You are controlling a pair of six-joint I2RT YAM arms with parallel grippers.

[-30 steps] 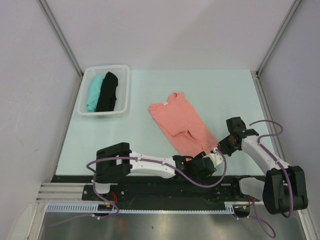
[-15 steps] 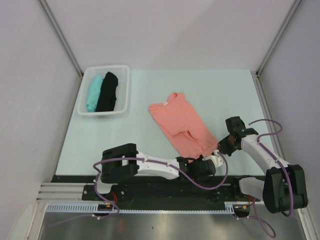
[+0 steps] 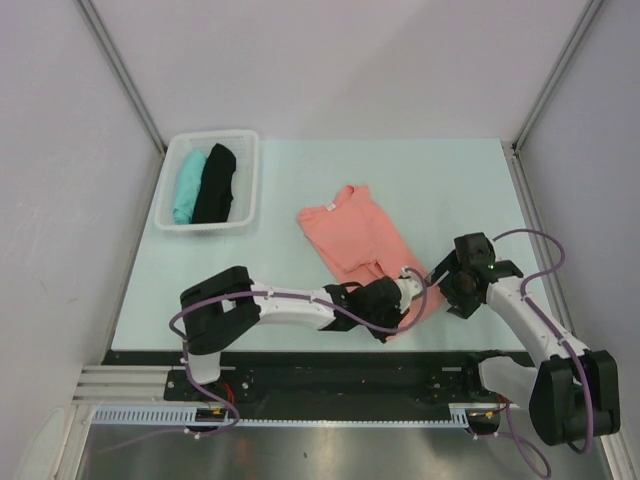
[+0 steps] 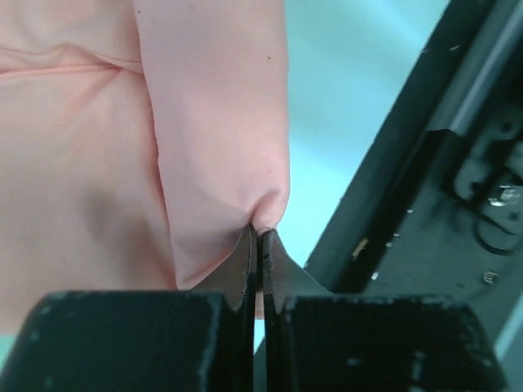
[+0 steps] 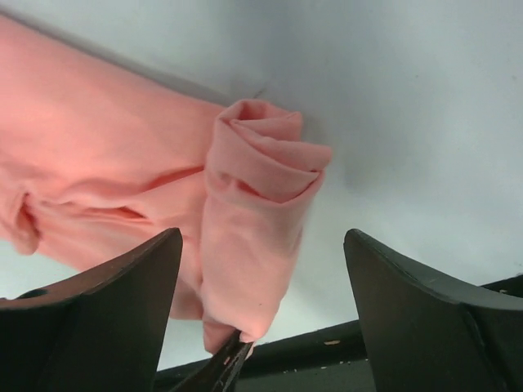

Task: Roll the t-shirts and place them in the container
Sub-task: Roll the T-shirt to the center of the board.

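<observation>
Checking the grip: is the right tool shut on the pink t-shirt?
No, the right tool stands open, its fingers wide apart either side of the rolled end of the pink t-shirt.

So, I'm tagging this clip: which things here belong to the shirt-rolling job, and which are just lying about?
Job: salmon-pink t-shirt, pinched by the left gripper; right gripper, open at its rolled end.
Lying about: white basket holding teal t-shirt and black t-shirt; table.
</observation>
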